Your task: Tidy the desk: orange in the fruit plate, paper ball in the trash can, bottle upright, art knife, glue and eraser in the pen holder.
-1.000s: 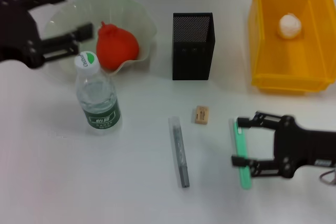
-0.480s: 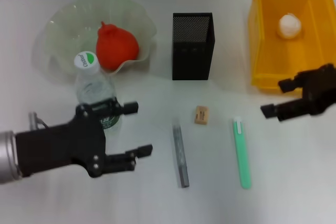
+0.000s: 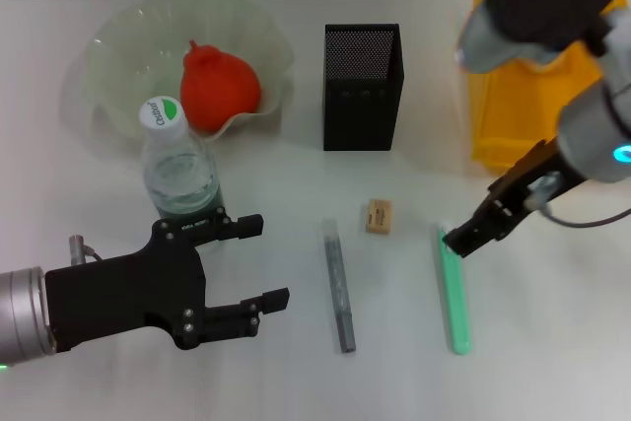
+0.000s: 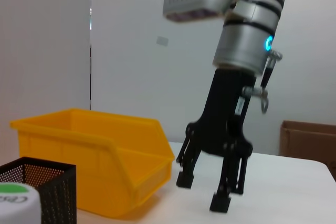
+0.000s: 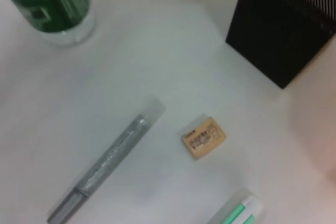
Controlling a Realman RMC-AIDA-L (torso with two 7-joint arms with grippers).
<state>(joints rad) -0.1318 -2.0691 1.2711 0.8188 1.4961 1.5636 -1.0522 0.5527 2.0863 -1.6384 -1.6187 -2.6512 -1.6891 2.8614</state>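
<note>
Both grippers are over the desk in the head view. Left gripper (image 3: 251,268) lies low and level at the near left, fingers spread apart and empty, just in front of the upright bottle (image 3: 183,170). Right gripper (image 3: 471,234) now points steeply down, its tips at the top end of the green art knife (image 3: 454,288); half a second ago it hovered higher beside the trash can (image 3: 493,125), and the left gripper has hardly moved. Here I cannot tell how the right fingers stand. The orange (image 3: 219,84) sits in the fruit plate (image 3: 108,56), the pen holder (image 3: 362,86) stands at mid-desk, and the eraser (image 3: 378,216) and grey glue stick (image 3: 339,285) lie on the white desk (image 3: 296,382). The bottle cap carries writing too small to read.

From the left wrist, the right gripper (image 4: 207,190) hangs nearly vertical with its two fingers apart, tips close to the desk (image 4: 294,192), holding nothing. The trash can (image 4: 89,156) stands beside it, with the pen holder (image 4: 42,187) and the bottle (image 4: 16,203) cap nearer the camera.

From the right wrist, the eraser (image 5: 203,136) shows faint illegible print. The glue stick (image 5: 105,166), the art knife (image 5: 236,213) tip, the bottle (image 5: 52,3) with its green label, and the pen holder (image 5: 283,30) surround it on the desk (image 5: 157,66).
</note>
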